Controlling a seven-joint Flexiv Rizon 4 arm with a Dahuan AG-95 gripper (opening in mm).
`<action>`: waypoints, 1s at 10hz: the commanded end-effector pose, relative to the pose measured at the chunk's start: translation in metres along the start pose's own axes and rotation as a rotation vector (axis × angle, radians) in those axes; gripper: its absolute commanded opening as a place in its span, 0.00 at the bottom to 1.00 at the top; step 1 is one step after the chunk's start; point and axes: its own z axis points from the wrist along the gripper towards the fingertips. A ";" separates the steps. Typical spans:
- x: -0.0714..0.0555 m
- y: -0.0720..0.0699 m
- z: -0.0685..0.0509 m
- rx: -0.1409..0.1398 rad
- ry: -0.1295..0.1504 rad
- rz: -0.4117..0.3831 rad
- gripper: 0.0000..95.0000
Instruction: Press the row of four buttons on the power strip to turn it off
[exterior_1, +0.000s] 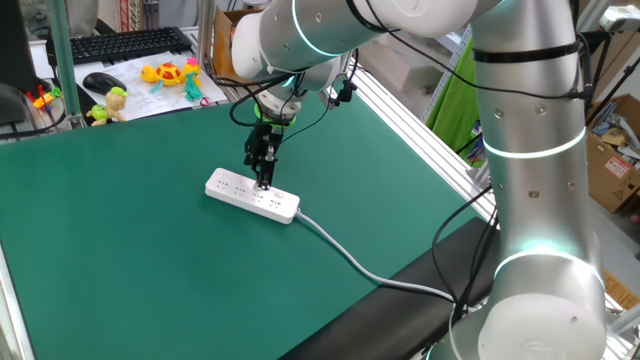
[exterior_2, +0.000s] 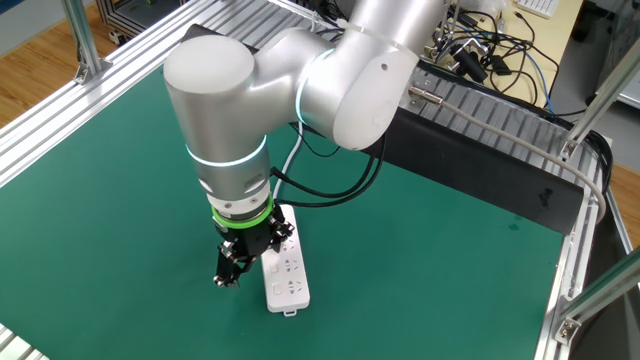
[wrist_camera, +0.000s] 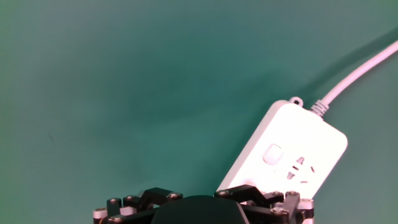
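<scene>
The white power strip (exterior_1: 252, 195) lies flat on the green mat, and its thick white cable (exterior_1: 350, 262) runs off toward the table's front right. My gripper (exterior_1: 260, 175) points straight down over the strip's middle, open, with nothing between its fingers. In the other fixed view one finger (exterior_2: 229, 270) hangs beside the power strip (exterior_2: 284, 270) and the other is over its top. The hand view shows the cable end of the power strip (wrist_camera: 298, 149) with one button (wrist_camera: 272, 154) of the row. The other buttons are hidden under my hand or too small to make out.
A black keyboard (exterior_1: 120, 45), a mouse (exterior_1: 103, 82) and small toys (exterior_1: 170, 75) lie at the back left, off the mat. An aluminium rail (exterior_1: 420, 130) borders the mat's right side. My arm's silver column (exterior_1: 535, 180) stands at the front right.
</scene>
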 end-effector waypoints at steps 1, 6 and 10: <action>0.001 0.006 0.003 -0.004 -0.004 -0.001 1.00; 0.007 0.009 -0.003 -0.001 0.001 0.009 1.00; 0.013 0.009 0.002 0.002 -0.011 -0.003 1.00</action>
